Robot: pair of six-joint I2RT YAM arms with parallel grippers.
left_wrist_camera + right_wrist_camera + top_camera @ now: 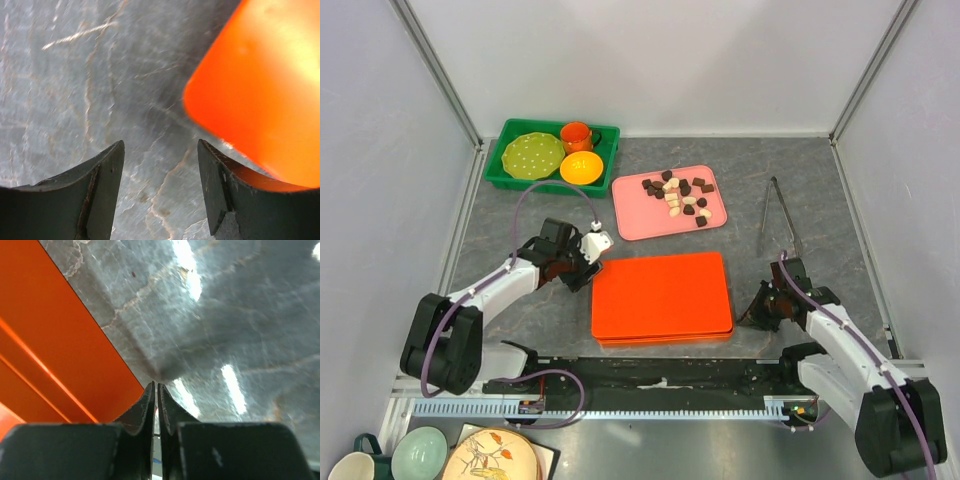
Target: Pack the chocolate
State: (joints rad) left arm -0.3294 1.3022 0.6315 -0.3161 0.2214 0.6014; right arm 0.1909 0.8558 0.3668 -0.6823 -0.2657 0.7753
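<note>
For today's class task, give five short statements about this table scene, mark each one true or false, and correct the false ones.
1. The chocolate lies on the pink tray. True.
2. The right gripper holds the tongs. False: the tongs lie on the table beyond that gripper, which holds nothing.
3. The left gripper is open, with nothing between its fingers. True.
4. The green bin is full of chocolate. False: it holds a green plate, an orange cup and a yellow bowl.
5. The right gripper is wide open. False: it is shut.
</note>
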